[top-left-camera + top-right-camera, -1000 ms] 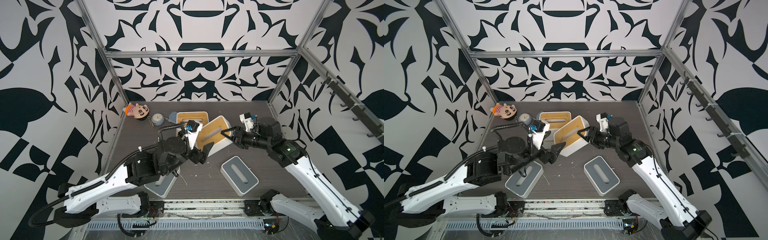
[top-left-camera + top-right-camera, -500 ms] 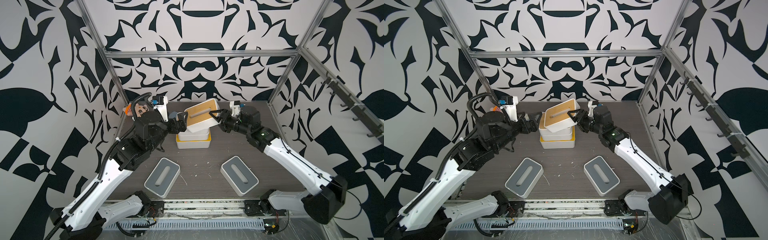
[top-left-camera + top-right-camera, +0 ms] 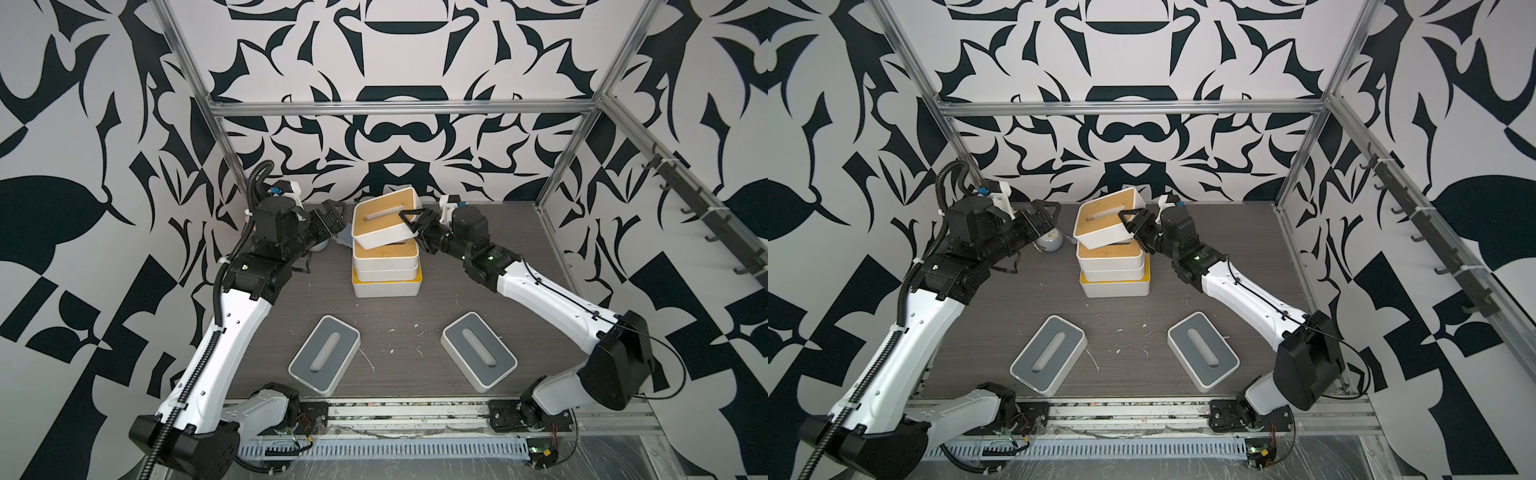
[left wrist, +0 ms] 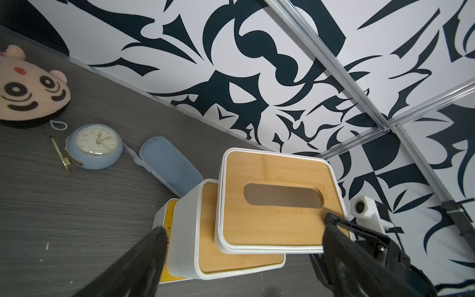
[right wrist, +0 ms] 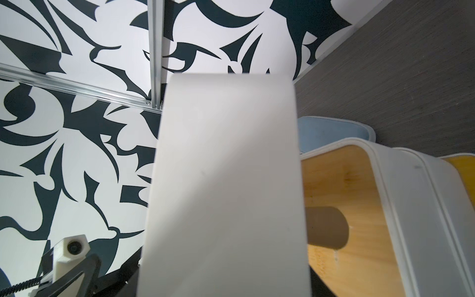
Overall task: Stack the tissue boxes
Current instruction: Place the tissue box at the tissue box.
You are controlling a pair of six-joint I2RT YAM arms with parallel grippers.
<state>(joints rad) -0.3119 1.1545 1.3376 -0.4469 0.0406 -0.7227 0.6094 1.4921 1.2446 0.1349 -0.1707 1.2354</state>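
Tissue boxes (image 3: 1113,262) numbered six. A larger white box with a yellow slotted lid (image 3: 386,286) sat on the table (image 3: 478,291), centred toward its far edge, under two stacked white bamboo-lidded boxes (image 3: 384,264). A third bamboo-lidded box (image 3: 382,235) hung tilted above them, its end pinched by the right gripper (image 3: 411,228). Two white grey-lidded boxes (image 3: 325,359) lay near the front edge. The left gripper (image 3: 332,214), jaws spread and empty, had drawn back from the stack since half a second earlier. Only the left wrist view showed a pink plush face (image 4: 28,87).
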